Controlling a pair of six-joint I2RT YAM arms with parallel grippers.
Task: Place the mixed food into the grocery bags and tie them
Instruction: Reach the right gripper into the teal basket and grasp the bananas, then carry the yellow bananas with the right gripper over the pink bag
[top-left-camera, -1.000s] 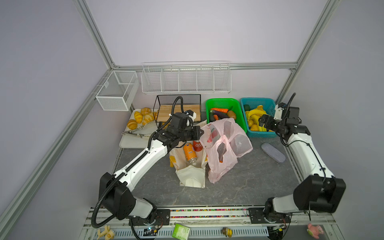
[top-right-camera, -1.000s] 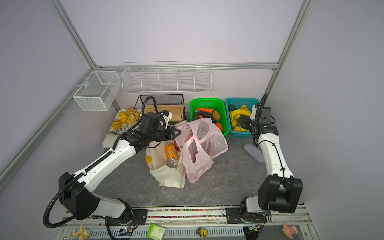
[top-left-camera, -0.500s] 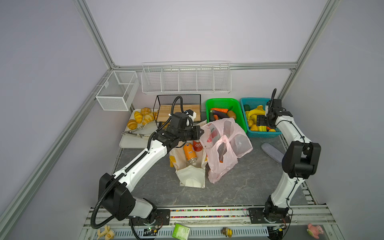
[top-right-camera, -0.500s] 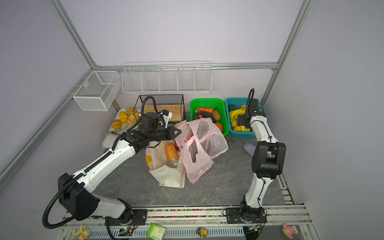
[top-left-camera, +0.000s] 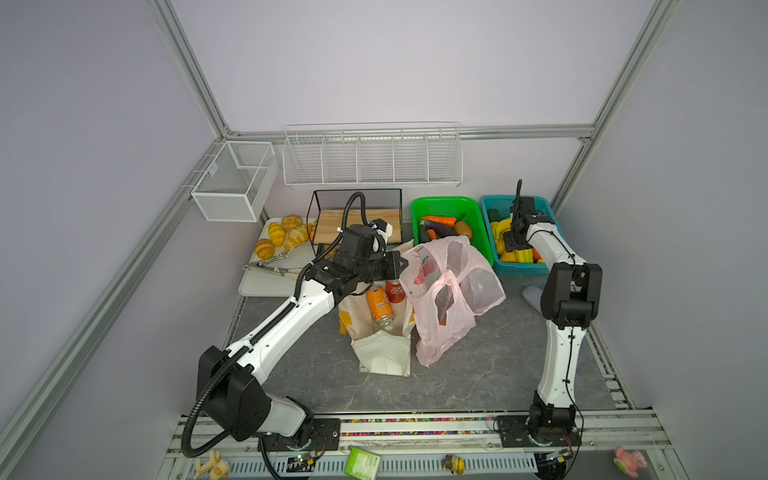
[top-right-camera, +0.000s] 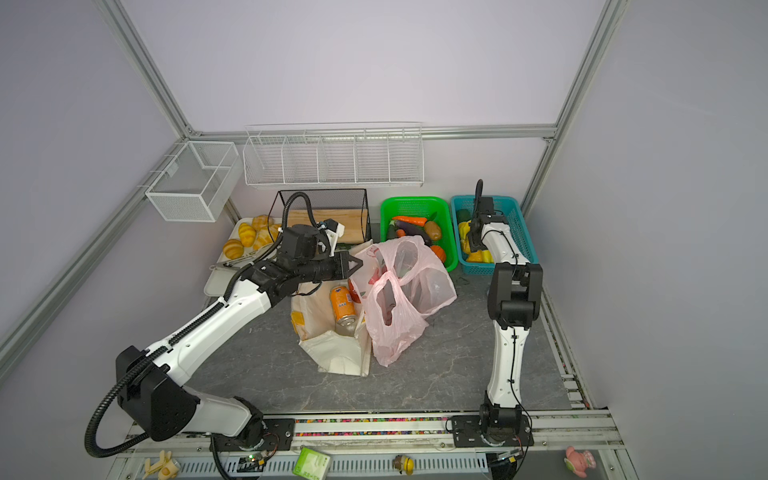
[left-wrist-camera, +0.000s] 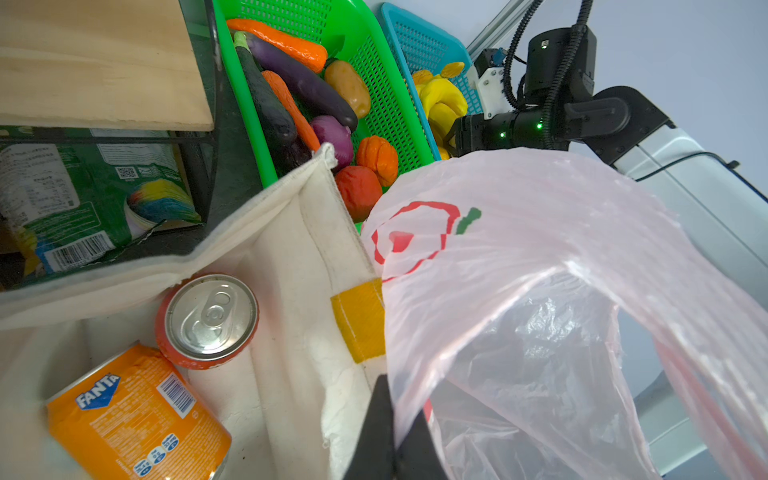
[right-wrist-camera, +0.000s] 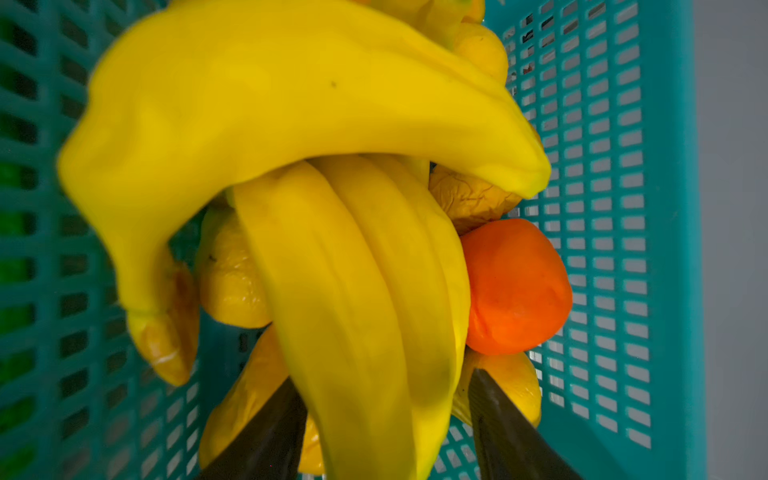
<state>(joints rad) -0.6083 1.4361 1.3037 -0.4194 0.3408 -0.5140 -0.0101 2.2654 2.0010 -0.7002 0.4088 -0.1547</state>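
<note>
Grey, stone-patterned worktop (top-left-camera: 478, 374) is enclosed by pale walls. Both cans are already bagged: the orange soda can (top-left-camera: 379, 306) lies on its side and the red cola can (top-left-camera: 395, 291) stands next to it inside the cream canvas tote (top-left-camera: 380, 353), near the middle.

The small round fruits are not yet bagged. An orange round fruit (right-wrist-camera: 515, 291) and wrinkled yellow fruits (right-wrist-camera: 232, 282) are seen in the blue basket (top-left-camera: 519, 270) at the back right, partly buried under a banana bunch (right-wrist-camera: 332, 249).

The right gripper (right-wrist-camera: 384, 380) is lowered into that basket with its jaws set apart on either side of the bananas. The orange fruit lies just beside one finger. Whether anything is pinched yet cannot be told.

A fruit pick is judged to be the step in hand. It would be done well if the grip were centred on a single body and the lift taken straight up, so that neighbours are not dragged out and the basket wall is not snagged.

The pink plastic bag (top-left-camera: 449, 291) leans against the tote, close to the fruit basket. Its rim is pinched and held up by the clenched left gripper (top-left-camera: 401, 265), so its mouth is presented open.

Farther out, the green basket (top-left-camera: 415, 216) of vegetables and the croissants (top-left-camera: 286, 237) are not involved.
</note>
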